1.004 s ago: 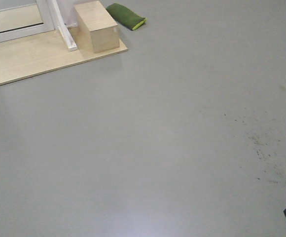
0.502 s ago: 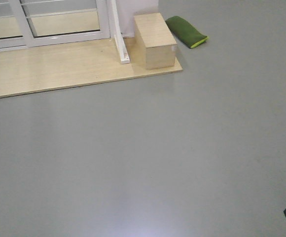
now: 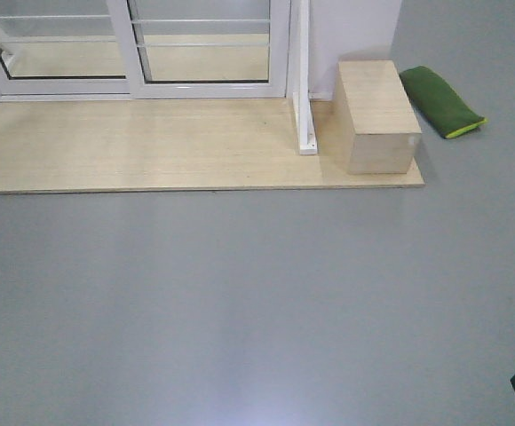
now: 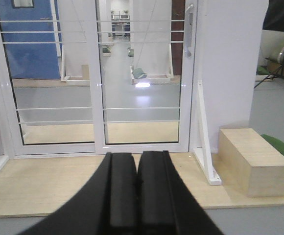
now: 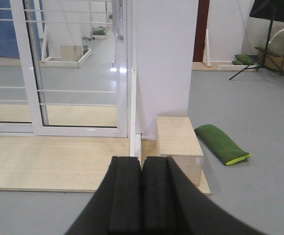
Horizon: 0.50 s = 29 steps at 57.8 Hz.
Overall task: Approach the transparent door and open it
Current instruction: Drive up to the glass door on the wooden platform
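The transparent door (image 4: 185, 93) is the right-hand glass panel with thin white bars, and its curved handle (image 4: 188, 28) sits high on the right stile. It stands straight ahead in the left wrist view, appears on the left as the door (image 5: 122, 73) with handle (image 5: 116, 23) in the right wrist view, and its bottom part (image 3: 209, 53) shows at the top of the front view. It looks closed against the white wall. My left gripper (image 4: 137, 155) is shut and empty, well short of the door. My right gripper (image 5: 142, 160) is shut and empty too.
A light wooden platform (image 3: 151, 146) lies before the door on the grey floor. A white bracket post (image 3: 304, 84) stands at the door's right, then a wooden box (image 3: 377, 115) and a green cushion (image 3: 439, 100). A barred glass panel (image 4: 54, 73) is left of the door.
The front view has swung left: platform, box and cushion slid right and the barred glass panels came into view at the top. The door now sits nearly square ahead.
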{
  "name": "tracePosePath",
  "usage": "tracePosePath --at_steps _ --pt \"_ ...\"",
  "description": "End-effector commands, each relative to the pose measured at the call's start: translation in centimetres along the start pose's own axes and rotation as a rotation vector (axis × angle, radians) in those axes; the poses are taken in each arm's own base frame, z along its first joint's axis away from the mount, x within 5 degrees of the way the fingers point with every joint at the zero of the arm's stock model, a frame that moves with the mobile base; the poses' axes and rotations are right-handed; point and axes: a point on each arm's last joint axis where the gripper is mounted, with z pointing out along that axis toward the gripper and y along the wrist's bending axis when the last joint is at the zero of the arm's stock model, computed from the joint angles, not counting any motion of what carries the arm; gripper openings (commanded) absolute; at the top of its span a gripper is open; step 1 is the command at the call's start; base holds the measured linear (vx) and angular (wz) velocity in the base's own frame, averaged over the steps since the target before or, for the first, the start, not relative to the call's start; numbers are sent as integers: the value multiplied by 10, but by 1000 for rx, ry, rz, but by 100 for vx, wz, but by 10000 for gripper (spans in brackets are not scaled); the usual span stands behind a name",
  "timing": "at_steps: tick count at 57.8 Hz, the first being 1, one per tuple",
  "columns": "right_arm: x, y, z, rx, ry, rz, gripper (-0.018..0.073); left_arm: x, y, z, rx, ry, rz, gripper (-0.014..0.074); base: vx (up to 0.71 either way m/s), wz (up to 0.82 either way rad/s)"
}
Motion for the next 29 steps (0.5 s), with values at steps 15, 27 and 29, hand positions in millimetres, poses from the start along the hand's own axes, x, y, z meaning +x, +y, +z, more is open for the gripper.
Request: tracePosePath --at_steps 15,27,29 --pt "-7 0 -1 -2 -96 -8 -9 -5 -1 -1 10 -86 -7 -6 54 22" --pt "-7 0 -1 -2 -96 -8 -9 -5 -1 -1 10 -86 -7 -6 53 18" --pt "-7 0 -1 -2 -96 -8 -9 -5 -1 -1 10 -86 -7 -6 53 18"
